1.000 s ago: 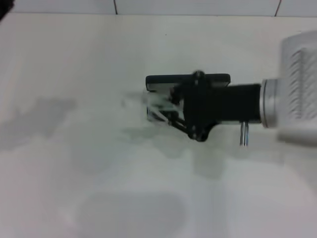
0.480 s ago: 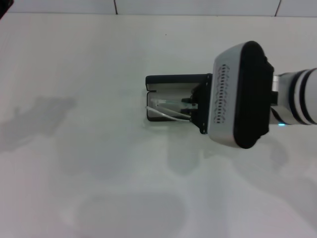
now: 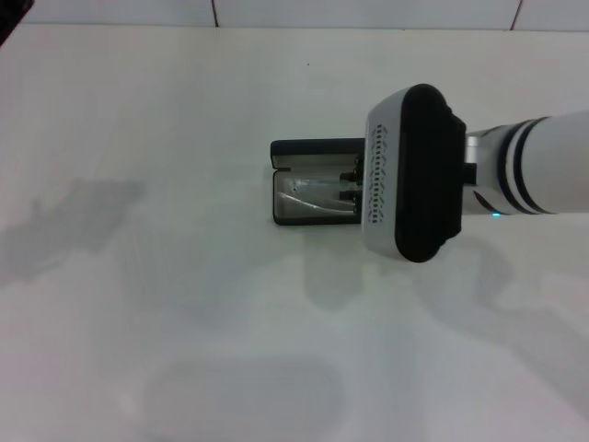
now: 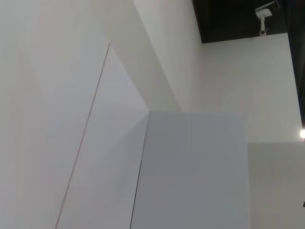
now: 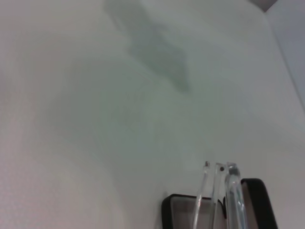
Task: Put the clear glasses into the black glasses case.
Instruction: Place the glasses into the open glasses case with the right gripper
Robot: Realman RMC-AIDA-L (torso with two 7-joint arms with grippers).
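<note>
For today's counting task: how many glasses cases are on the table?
1. The black glasses case lies open mid-table, the clear glasses held above it in the right gripper, partly hidden by the right arm.

So the left wrist cam is basically just staring at white walls (image 4: 57, 95) and panels. There's a pale grey flat panel (image 4: 195, 171) filling the lower middle of the frame, with a thin seam line (image 4: 83, 138) running diagonally up the left side. Upper right corner has a dark strip (image 4: 238, 19), and a small white security-type camera (image 4: 264, 14) hangs there. A little bright light spot (image 4: 302, 134) sits at the right edge.
</note>
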